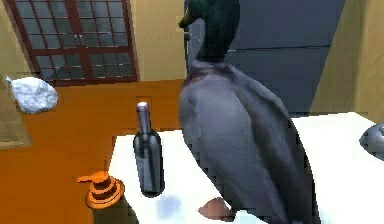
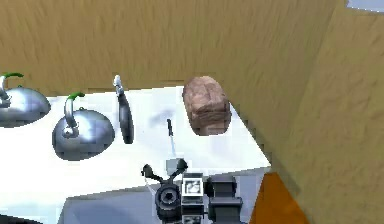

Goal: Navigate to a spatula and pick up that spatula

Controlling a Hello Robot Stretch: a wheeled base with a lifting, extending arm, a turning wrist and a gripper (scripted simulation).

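1. Duck statue (image 1: 240, 130): grey body, dark head, standing on a white table (image 1: 340, 140), in the forward view from centre to 3 o'clock.
2. White counter (image 2: 235, 150): arm side view, set against a tan wall.
3. Bread loaf (image 2: 207, 105): brown, at 1 o'clock from the gripper.
4. Metal kettle (image 2: 80, 135): green-tipped handle, at 10 o'clock. A second kettle (image 2: 20, 103) lies beyond it toward 9.
5. Dark bottle (image 1: 148, 150): upright, at 9 o'clock of the duck.
6. Dark-bladed utensil (image 2: 123, 112): at 11 o'clock, well apart from the gripper.
7. Spatula (image 2: 172, 135) (judged so): a thin dark handle with a pale squarish end. It is on the counter at 12 o'clock from the gripper, pale end nearest, with its long axis running 12 to 6.
8. Gripper (image 2: 160, 180): at the counter's near edge. Its fingers are set open, and it holds nothing. Since the handle runs almost in line with the reach, the grasp probably depends on closing the last gap toward 12.
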